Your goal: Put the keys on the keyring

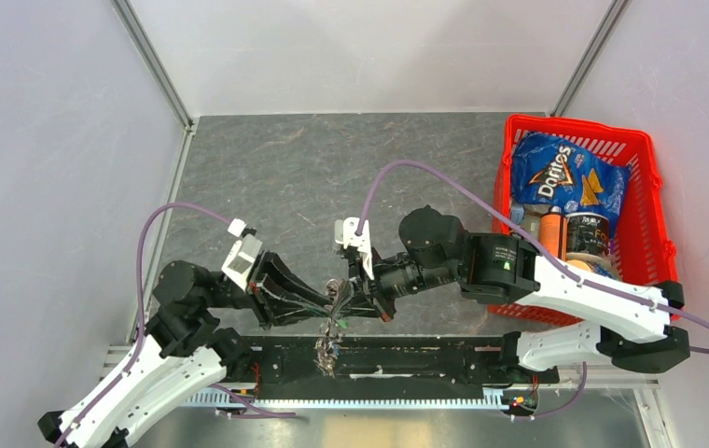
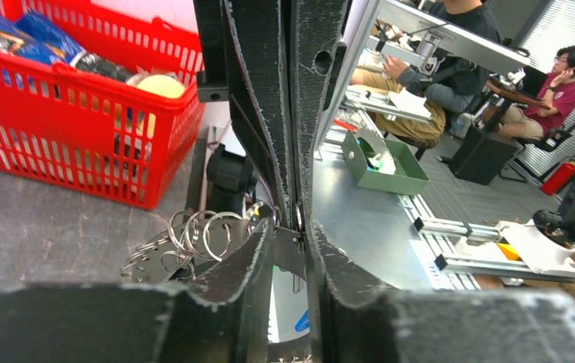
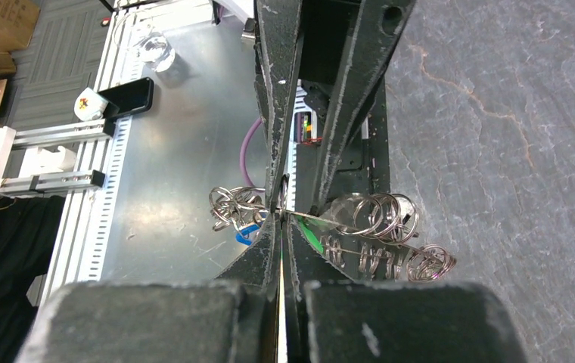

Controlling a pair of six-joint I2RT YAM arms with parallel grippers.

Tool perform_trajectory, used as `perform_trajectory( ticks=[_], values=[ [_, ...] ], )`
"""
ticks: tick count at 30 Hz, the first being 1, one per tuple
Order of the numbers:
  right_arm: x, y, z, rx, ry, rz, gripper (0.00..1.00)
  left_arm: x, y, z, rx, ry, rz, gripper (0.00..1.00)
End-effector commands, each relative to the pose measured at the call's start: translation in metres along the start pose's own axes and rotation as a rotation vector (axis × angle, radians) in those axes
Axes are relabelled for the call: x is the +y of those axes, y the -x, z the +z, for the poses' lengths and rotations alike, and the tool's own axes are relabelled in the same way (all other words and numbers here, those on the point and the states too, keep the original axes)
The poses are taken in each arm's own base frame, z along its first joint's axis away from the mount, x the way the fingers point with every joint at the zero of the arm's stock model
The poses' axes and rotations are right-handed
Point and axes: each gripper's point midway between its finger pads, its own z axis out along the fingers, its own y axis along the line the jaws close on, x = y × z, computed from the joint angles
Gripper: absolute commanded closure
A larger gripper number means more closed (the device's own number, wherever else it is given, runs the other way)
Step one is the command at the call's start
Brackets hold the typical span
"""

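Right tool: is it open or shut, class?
Shut: the right tool has fingertips pressed together, no gap, pinching thin metal of the keyring.

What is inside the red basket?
The red basket holds a blue Doritos bag, an orange container and a dark can; whatever lies beneath them is covered.

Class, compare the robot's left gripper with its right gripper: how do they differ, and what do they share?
On the left gripper the jaws stand slightly apart; on the right gripper they are pressed shut. The left gripper reaches in from the left, the right gripper from the right, so they point at each other. Both are black, with their tips at the bunch of metal rings.
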Motion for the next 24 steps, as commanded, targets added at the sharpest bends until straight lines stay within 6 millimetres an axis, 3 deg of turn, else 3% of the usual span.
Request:
perform_trajectory(
  ticks=[1, 11, 17, 24],
  values=[
    [0.019, 0.024, -0.01, -0.043, 0.065, -0.036, 1.0, -0.005, 0.001, 0.002, 0.059, -0.013, -0.031, 0.69],
    [0.024, -0.006, -0.002, 0.09, 0.116, 0.033, 1.0, -0.013, -0.004, -0.007, 0.172, 0.003, -0.043, 0.63],
    [0.025, -0.011, 0.0, 0.111, 0.124, 0.054, 1.0, -0.022, -0.006, -0.008, 0.208, -0.031, -0.072, 0.59],
    [0.025, -0.015, 0.007, 0.134, 0.138, 0.089, 1.0, -0.019, -0.011, -0.007, 0.237, -0.024, -0.117, 0.56]
  ],
)
